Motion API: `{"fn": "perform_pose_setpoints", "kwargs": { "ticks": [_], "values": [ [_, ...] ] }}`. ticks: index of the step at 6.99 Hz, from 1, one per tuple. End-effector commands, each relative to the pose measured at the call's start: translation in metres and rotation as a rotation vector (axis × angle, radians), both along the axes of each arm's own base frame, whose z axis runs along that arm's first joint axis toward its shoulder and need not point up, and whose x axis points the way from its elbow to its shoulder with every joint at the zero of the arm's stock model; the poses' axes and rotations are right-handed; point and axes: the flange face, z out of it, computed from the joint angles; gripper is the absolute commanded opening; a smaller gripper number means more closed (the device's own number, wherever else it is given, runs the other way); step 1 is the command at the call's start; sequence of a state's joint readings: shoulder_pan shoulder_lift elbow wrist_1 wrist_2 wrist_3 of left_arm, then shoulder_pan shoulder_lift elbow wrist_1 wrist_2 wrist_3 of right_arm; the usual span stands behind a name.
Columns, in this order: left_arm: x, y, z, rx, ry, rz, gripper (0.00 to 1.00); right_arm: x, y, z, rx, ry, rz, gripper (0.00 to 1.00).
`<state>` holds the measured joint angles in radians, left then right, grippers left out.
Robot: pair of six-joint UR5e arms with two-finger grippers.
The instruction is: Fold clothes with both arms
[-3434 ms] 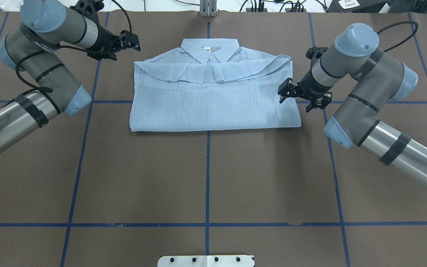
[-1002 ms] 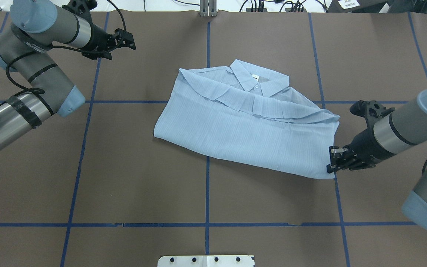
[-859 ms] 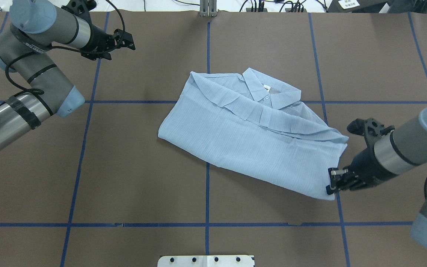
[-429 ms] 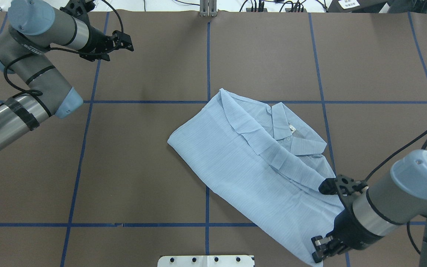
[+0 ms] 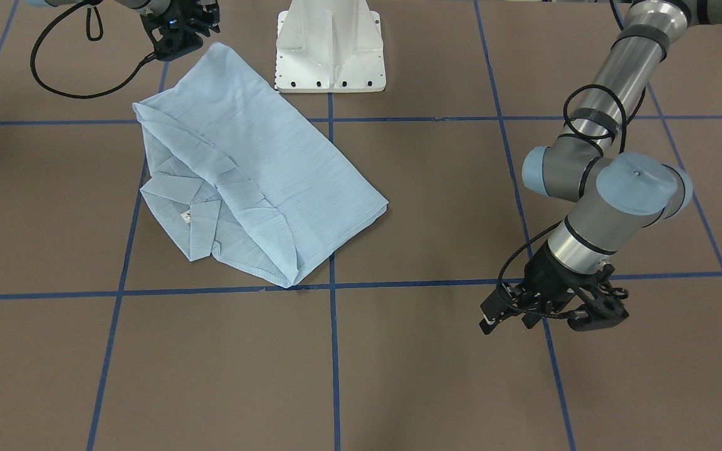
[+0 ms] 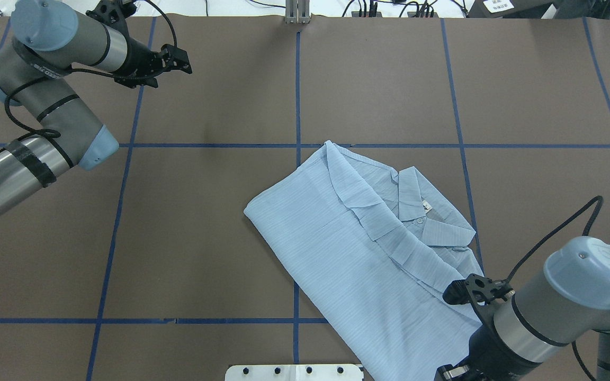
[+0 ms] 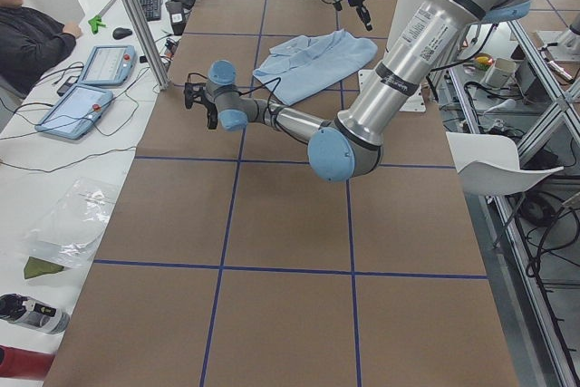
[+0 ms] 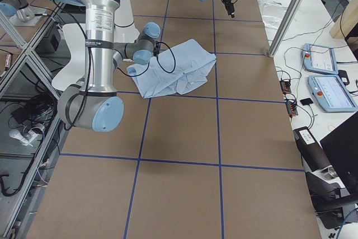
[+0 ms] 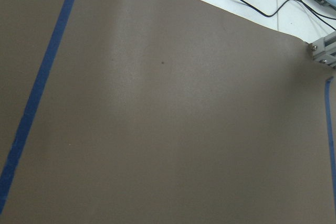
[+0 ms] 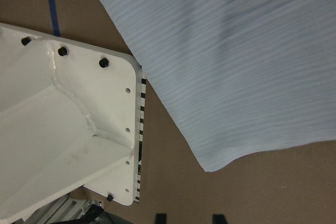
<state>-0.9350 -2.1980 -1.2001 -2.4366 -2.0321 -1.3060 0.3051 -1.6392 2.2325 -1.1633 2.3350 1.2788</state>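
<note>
The light-blue striped shirt [image 6: 358, 254] lies folded and turned diagonally on the brown table, collar and label [image 6: 425, 205] toward the right. It also shows in the front view [image 5: 261, 169] and the right wrist view [image 10: 236, 51]. My right gripper [image 6: 445, 373] is at the shirt's near corner by the table's near edge. In the right wrist view its fingertips stand apart [image 10: 189, 217], with nothing between them, and the shirt corner lies flat just beyond. My left gripper [image 6: 184, 59] hovers open and empty at the far left, well away from the shirt.
The white pedestal base [image 5: 329, 44] stands right beside the shirt's near corner and my right gripper, and it also shows in the right wrist view [image 10: 63, 129]. Blue tape lines grid the table. An operator [image 7: 32, 38] sits beyond the far edge with tablets.
My right arm has dragged the shirt's corner toward the near edge, turning the shirt diagonal. Its fingers now stand apart off the cloth. The left arm has barely moved.
</note>
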Motion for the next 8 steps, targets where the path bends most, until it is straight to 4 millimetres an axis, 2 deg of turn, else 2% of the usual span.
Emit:
{"fn": "perform_pose_setpoints", "kwargs": {
  "ticks": [1,2,4,6,7,8],
  "values": [
    [-0.007,0.028,-0.02,0.031,0.041,0.018,0.99,0.019,-0.053,-0.018,0.019,-0.043,0.135,1.0],
    [0.007,0.059,-0.027,-0.012,0.088,0.033,0.99,0.039,-0.085,-0.028,0.031,-0.062,0.227,1.0],
    [0.062,0.15,-0.06,-0.173,0.156,0.1,0.99,0.088,-0.137,-0.034,0.046,-0.073,0.396,1.0],
    [0.12,0.241,-0.11,-0.306,0.123,0.114,0.95,0.114,-0.161,-0.035,0.05,-0.072,0.479,1.0],
    [0.145,0.27,-0.117,-0.329,0.107,0.116,0.94,0.118,-0.165,-0.034,0.054,-0.07,0.492,1.0],
    [0.164,0.288,-0.111,-0.339,0.09,0.134,0.94,0.117,-0.166,-0.033,0.057,-0.068,0.496,1.0]
  ]
}}
